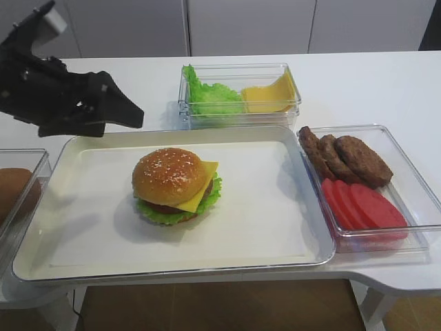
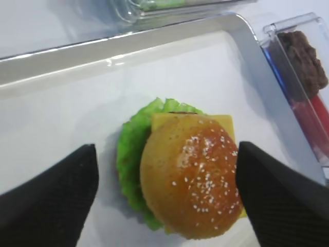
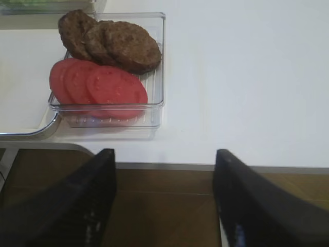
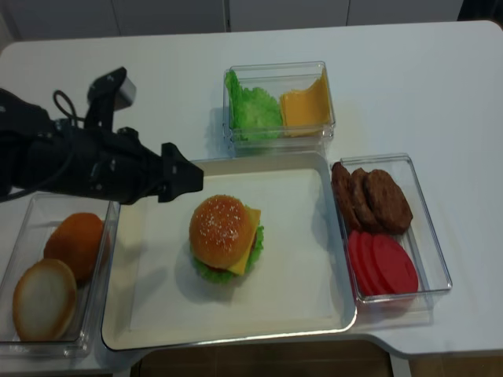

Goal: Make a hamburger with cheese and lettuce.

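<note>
Sesame-seeded bun top caps the hamburger (image 2: 189, 175), which sits assembled mid-tray (image 1: 296, 207) on the bench, cheese (image 1: 201, 186) and lettuce (image 1: 172, 215) jutting out. Left end effector (image 4: 177, 179) hangs released beside it; right end effector (image 3: 164, 200) idles spread, empty, off the bench edge.

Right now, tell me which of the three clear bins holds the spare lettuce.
The back bin, behind the tray: green leaves beside yellow cheese slices. The right bin holds patties and tomato; the left bin holds buns.
</note>
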Available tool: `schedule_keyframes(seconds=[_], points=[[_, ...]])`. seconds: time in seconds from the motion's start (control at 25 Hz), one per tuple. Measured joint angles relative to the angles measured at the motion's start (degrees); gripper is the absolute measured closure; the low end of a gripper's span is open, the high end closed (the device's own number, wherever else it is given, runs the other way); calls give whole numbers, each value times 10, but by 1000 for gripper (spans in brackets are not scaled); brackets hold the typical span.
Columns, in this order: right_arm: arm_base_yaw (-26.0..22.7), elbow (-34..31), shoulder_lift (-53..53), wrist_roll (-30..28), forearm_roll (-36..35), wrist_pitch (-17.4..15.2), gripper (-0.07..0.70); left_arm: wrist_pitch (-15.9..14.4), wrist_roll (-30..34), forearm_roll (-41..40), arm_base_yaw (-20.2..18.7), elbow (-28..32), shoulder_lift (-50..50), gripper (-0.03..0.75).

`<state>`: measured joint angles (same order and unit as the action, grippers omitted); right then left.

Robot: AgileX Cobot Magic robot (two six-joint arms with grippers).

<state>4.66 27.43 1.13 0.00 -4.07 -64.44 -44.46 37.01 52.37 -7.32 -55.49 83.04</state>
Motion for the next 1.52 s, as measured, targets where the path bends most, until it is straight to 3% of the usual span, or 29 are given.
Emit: schedule_keyframes(seconds=[0.12,0.28,0.56,1.16,1.52], points=[[0,0,0,0,0,0,181,-8,-79,-99,0,-16,-21,101],[0,0,0,0,0,0,181,-47,-189,-246,0,-29,-41,125],[0,0,0,0,0,0,182,-121,-298,-407,0,-29,-87,145],[0,0,0,0,0,0,181,-245,-358,-524,0,-29,-241,147],[0,0,0,0,0,0,182,-269,-392,-534,0,-8,-346,147]])
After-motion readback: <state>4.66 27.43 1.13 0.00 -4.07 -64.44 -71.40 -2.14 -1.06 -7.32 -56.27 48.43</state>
